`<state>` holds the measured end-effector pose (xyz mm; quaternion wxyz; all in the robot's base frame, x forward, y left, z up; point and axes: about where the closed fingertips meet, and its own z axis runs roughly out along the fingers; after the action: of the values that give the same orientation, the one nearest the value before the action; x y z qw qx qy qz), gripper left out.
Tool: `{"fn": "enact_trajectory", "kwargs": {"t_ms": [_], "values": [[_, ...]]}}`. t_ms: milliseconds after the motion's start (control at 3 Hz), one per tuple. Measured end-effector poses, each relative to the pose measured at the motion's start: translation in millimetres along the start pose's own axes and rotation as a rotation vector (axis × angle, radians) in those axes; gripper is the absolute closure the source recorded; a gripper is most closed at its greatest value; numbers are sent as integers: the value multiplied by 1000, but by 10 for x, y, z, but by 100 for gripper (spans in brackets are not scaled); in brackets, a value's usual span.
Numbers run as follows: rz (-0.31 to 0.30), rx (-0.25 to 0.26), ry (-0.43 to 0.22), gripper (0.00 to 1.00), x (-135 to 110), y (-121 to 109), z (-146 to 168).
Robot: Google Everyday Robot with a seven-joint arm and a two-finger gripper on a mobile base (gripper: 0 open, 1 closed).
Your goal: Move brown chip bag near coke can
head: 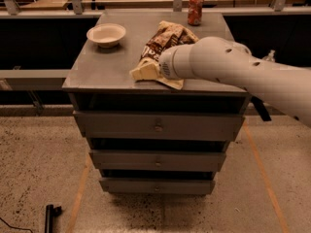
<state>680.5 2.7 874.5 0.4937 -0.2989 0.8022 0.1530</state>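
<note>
Camera view: the brown chip bag (167,35) is seen lying on the drawer cabinet (97,69), its long axis running from the near edge towards the far right. The coke can (196,9) stands at the far edge, just beyond the bag's far end. The gripper (158,72) is placed at the bag's near end, its tan fingers in view to the left of the wrist. Its grip state cannot be told. A push or carry away from the camera is judged needed.

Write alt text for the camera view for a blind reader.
A white robot arm reaches from the right across a grey drawer cabinet, its gripper at the near end of the brown chip bag. The coke can stands at the far edge beyond the bag; a pale bowl sits to the left.
</note>
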Motion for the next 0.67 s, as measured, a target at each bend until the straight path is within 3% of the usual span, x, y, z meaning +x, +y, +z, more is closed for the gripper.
{"fn": "enact_trajectory", "kwargs": {"t_ms": [333, 667], "values": [[65, 10, -23, 42, 112, -82, 184], [63, 12, -23, 64, 129, -123, 280]]}}
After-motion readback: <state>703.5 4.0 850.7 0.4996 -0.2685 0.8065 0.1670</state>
